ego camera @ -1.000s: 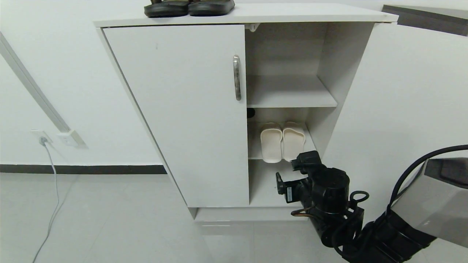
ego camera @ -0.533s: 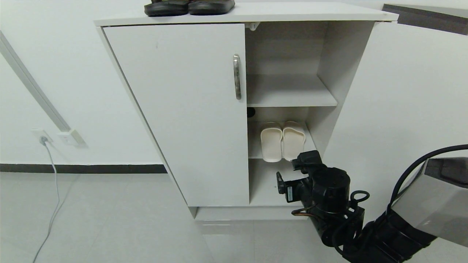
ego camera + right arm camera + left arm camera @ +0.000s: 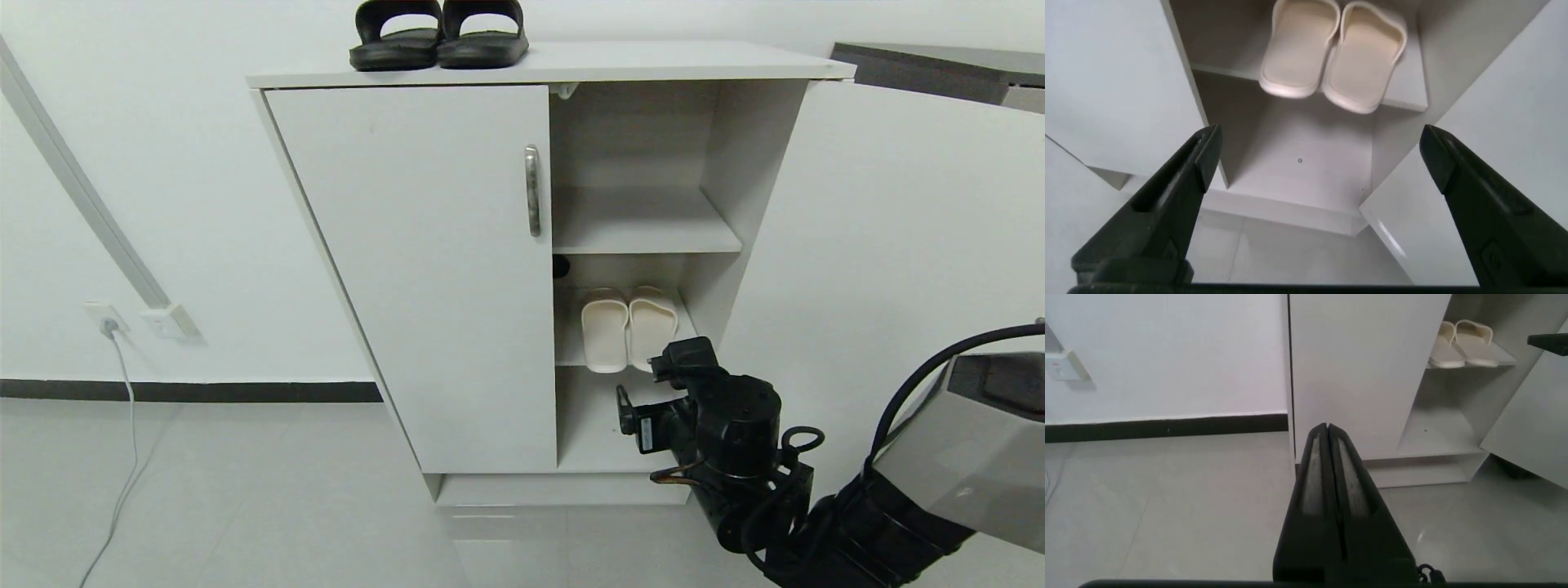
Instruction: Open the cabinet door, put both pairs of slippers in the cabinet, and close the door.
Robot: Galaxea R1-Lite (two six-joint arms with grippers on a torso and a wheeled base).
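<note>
A white cabinet (image 3: 539, 64) stands against the wall, its left door (image 3: 424, 269) closed and its right door (image 3: 890, 245) swung wide open. A pair of white slippers (image 3: 629, 328) lies side by side on the middle shelf, heels outward (image 3: 1333, 51). A pair of black slippers (image 3: 439, 34) sits on the cabinet top. My right gripper (image 3: 653, 384) hangs open and empty (image 3: 1319, 151) in front of the bottom compartment, just below the white slippers. My left gripper (image 3: 1327, 437) is shut on nothing, low over the floor in front of the closed door.
The closed door carries a metal handle (image 3: 532, 190). A wall socket (image 3: 106, 327) with a cable (image 3: 122, 457) trailing onto the floor is at the left. Grey furniture (image 3: 939, 61) shows behind the open door. The tiled floor (image 3: 245, 506) left of the cabinet offers room.
The whole head picture has shifted downward, so the camera moved; the black slippers now show in full. The slippers, doors and right gripper hold their places.
</note>
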